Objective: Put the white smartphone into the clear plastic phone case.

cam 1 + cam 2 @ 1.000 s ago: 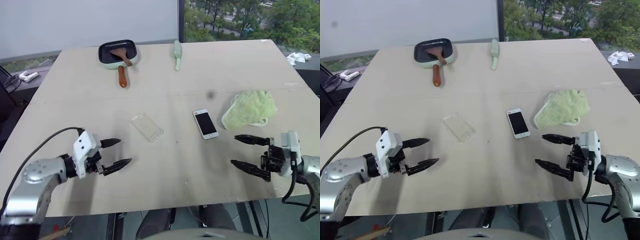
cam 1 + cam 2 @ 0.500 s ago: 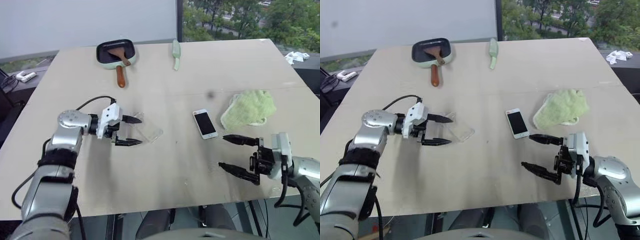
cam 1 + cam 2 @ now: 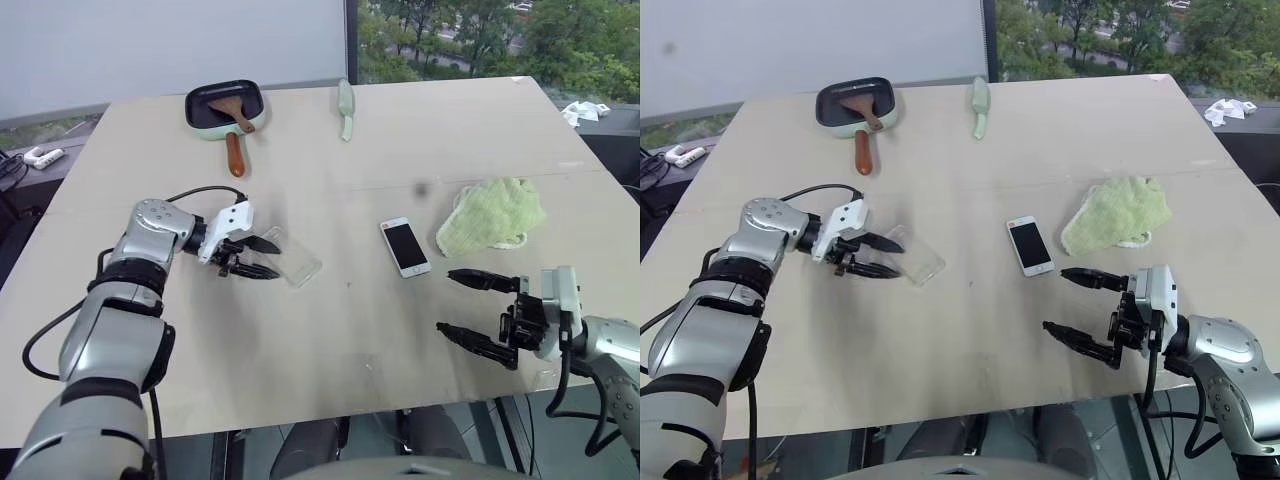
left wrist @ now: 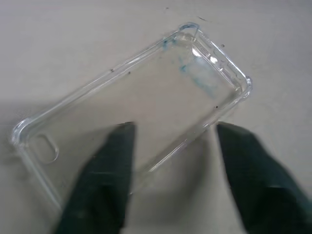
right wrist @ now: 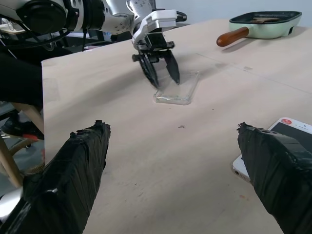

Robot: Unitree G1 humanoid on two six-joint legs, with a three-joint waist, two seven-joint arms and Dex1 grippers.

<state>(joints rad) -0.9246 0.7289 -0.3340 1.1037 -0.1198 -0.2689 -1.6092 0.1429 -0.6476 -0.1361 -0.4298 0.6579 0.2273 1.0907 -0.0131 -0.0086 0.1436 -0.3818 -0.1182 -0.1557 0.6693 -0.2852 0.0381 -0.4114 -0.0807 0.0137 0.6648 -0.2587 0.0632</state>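
Note:
The clear plastic phone case lies flat on the table, left of centre. My left gripper has reached its near-left end, tilted down. In the left wrist view one finger hangs over the case and the other stands just outside its long edge, with a gap left between them. The white smartphone lies screen up to the right of the case, untouched. Near the front right edge, my right gripper hovers wide open and empty, a little short of the phone.
A crumpled green cloth lies right of the phone. At the back stand a green pan with a wooden handle and a pale green utensil. The tan table is bare between case and front edge.
My left arm swung from the front left up to the case, and its fingers drew closer together around the case's edge. The right gripper shifted slightly left, still open.

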